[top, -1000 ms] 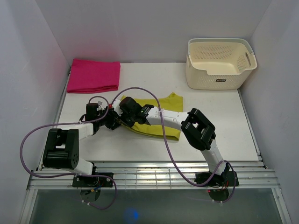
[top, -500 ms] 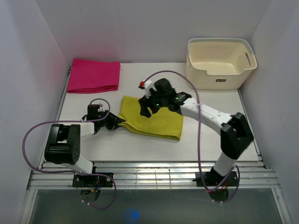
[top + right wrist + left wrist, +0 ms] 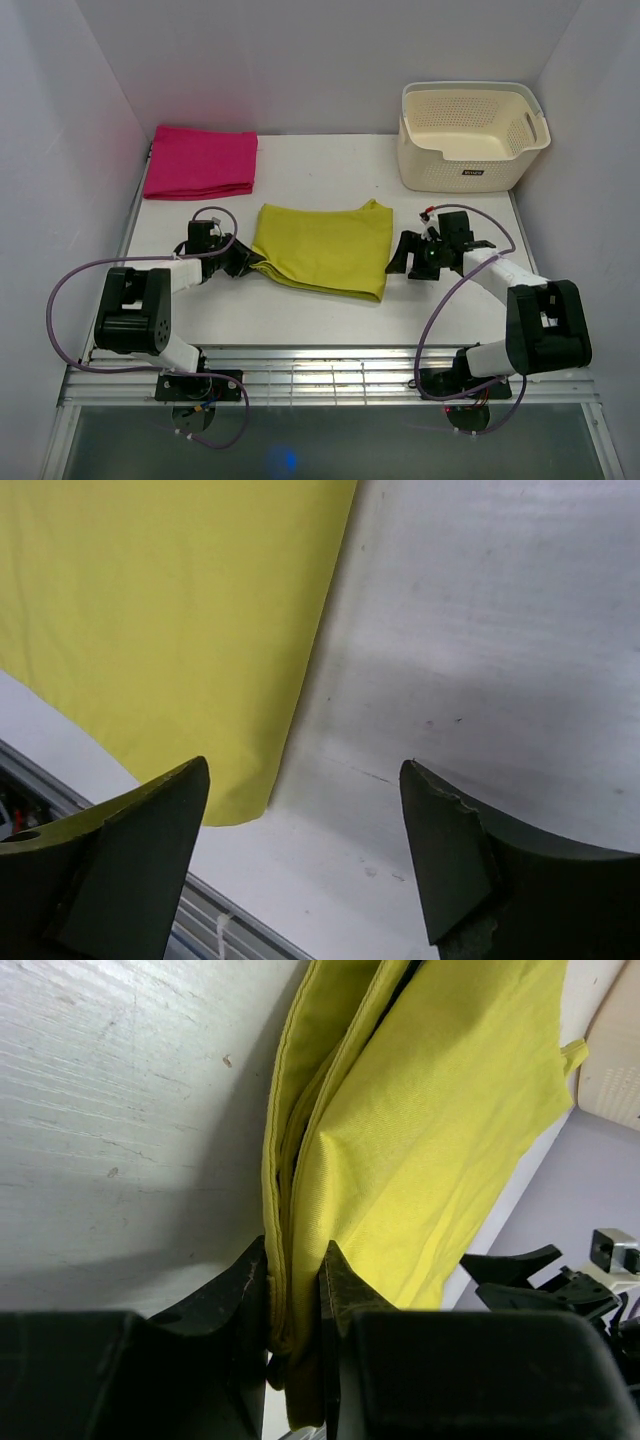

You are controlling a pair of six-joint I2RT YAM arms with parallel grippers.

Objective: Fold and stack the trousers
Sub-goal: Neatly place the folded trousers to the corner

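Note:
The yellow-green trousers (image 3: 325, 247) lie folded into a flat rectangle in the middle of the table. My left gripper (image 3: 250, 264) is shut on their left edge; in the left wrist view the stacked layers of the trousers (image 3: 420, 1130) run between the two fingers (image 3: 345, 1285). My right gripper (image 3: 400, 256) stands open just off the trousers' right edge, low over the table. From the right wrist the trousers (image 3: 170, 620) fill the upper left, and bare table shows between the wide-apart fingertips (image 3: 445, 830).
A folded magenta-pink cloth (image 3: 200, 161) lies at the back left. A cream perforated basket (image 3: 470, 135) stands at the back right. White walls close in three sides. Metal rails (image 3: 320, 370) run along the near edge by the arm bases.
My right arm swung from the trousers' left side across to their right edge, opening its gripper and letting go of the cloth. The trousers now lie flat. The left gripper closed on the left edge.

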